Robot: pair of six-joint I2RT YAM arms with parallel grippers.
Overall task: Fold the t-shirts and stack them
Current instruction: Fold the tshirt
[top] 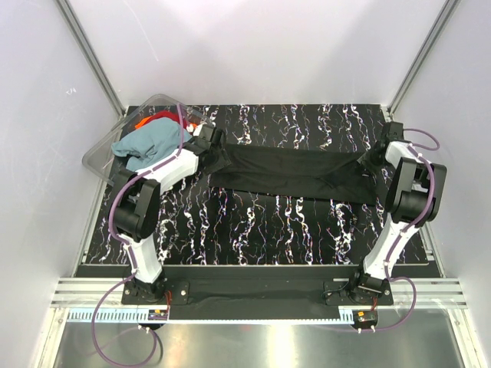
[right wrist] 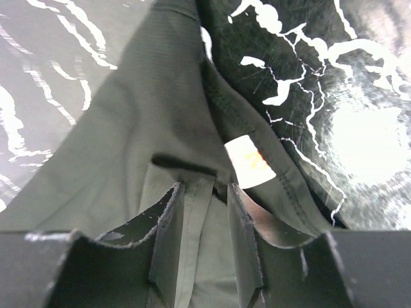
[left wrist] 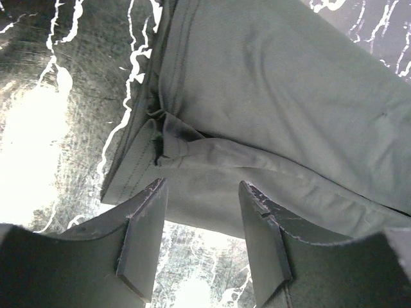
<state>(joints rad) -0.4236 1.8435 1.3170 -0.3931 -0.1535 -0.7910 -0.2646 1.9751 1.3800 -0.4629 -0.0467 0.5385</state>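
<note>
The black t-shirt [top: 299, 172] lies stretched in a long band across the far half of the table, between my two grippers. My left gripper [top: 213, 142] is at its left end. In the left wrist view its jaws [left wrist: 202, 186] stand apart, empty, with the shirt's hemmed edge [left wrist: 276, 96] flat on the table just beyond the tips. My right gripper [top: 374, 162] is at the right end. In the right wrist view its jaws stand apart over a bunched fold of the shirt [right wrist: 128, 128], near a white label [right wrist: 250, 162]. The teal-blue shirt [top: 153, 142] and the red-orange shirt [top: 153, 119] lie crumpled in the tub.
A clear plastic tub [top: 103, 149] stands tilted at the far left corner, partly off the black marbled table top [top: 268, 230]. White walls and metal posts close in the back and both sides. Both arm bases stand at the near edge.
</note>
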